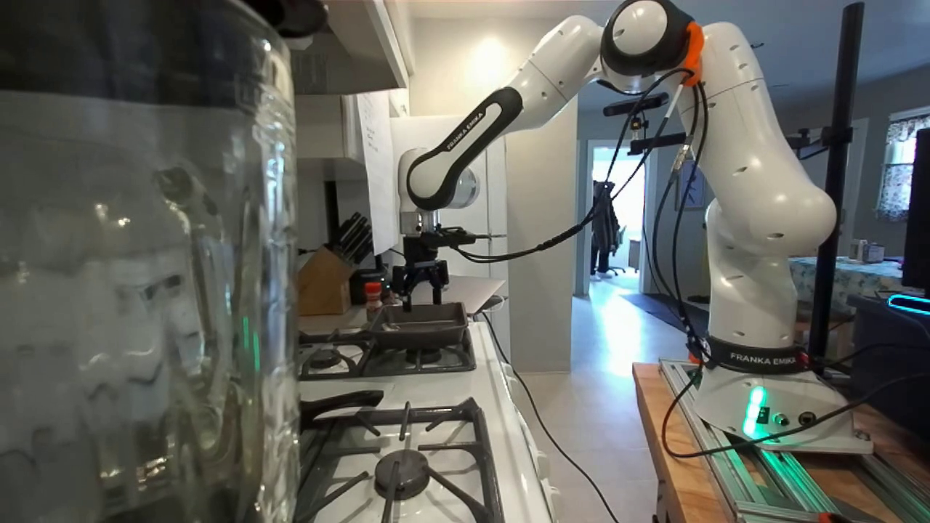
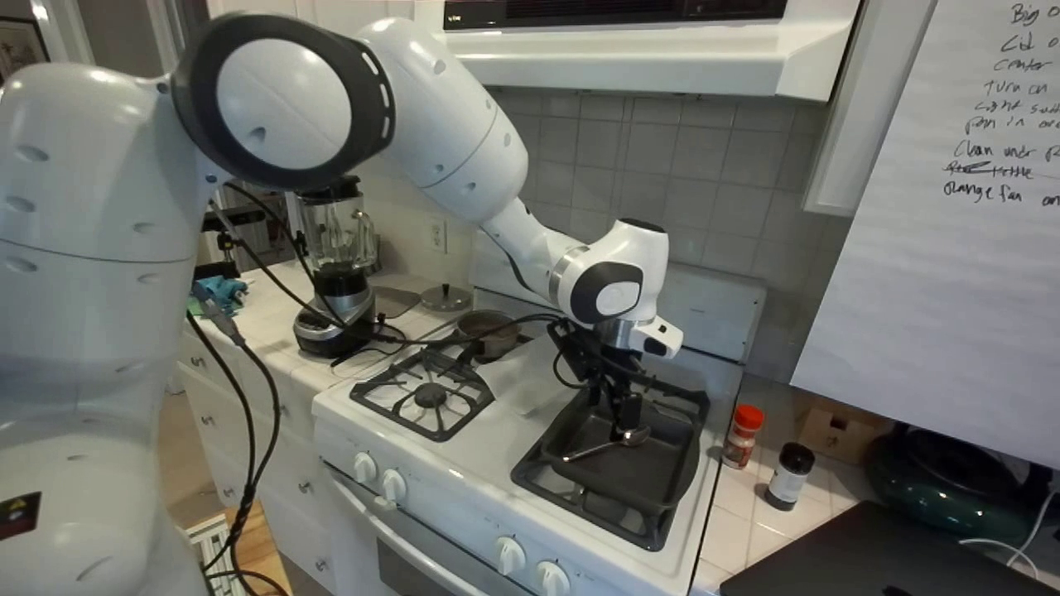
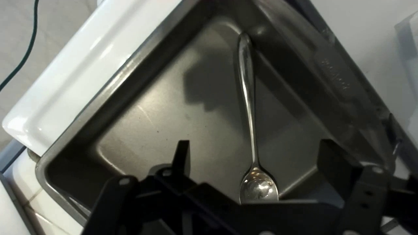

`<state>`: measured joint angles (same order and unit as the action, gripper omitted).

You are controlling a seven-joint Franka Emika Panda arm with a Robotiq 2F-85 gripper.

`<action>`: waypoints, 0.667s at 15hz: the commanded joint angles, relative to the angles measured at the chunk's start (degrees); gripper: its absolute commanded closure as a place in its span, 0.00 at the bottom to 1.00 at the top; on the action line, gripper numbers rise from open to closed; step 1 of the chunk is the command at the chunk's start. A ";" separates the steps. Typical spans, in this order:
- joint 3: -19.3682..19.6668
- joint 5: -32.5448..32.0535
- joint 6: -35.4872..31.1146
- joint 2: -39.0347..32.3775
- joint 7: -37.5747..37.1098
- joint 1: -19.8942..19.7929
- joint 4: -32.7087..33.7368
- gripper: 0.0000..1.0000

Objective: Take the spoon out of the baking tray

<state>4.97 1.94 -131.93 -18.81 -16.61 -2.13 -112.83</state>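
Observation:
The dark grey baking tray (image 3: 156, 124) sits on a burner grate of the white stove; it also shows in both exterior views (image 1: 421, 335) (image 2: 642, 476). A shiny metal spoon (image 3: 248, 88) lies in it. Its handle end rests near a corner of the tray, and the lower edge of its bowl is hidden behind the gripper. The spoon also shows in an exterior view (image 2: 636, 436). My gripper (image 3: 254, 143) points down over the tray, open, with one finger on each side of the spoon and apart from it. The gripper also shows in both exterior views (image 1: 422, 298) (image 2: 627, 422).
Red-capped (image 2: 743, 434) and black-capped (image 2: 789, 476) jars stand beside the stove, near a dark flat object (image 2: 894, 550). A pot (image 2: 489, 333) stands on a back burner. A knife block (image 1: 323, 283) and a blender (image 2: 335, 273) stand on the counters. A bare grate (image 2: 426, 393) lies beside the tray's grate.

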 commanded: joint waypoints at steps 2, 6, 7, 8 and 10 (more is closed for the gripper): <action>0.17 0.07 0.12 -0.84 -0.05 0.22 0.87 0.00; -0.25 1.41 -2.72 -2.93 0.31 -0.05 1.21 0.00; -0.26 1.32 -3.40 -3.32 0.45 -0.01 1.15 0.00; -0.36 1.52 -4.25 -3.72 0.72 -0.08 1.04 0.00; -0.58 2.25 -6.56 -4.70 1.07 -0.34 1.01 0.00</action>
<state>4.88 2.23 -135.12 -21.79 -16.68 -2.07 -112.05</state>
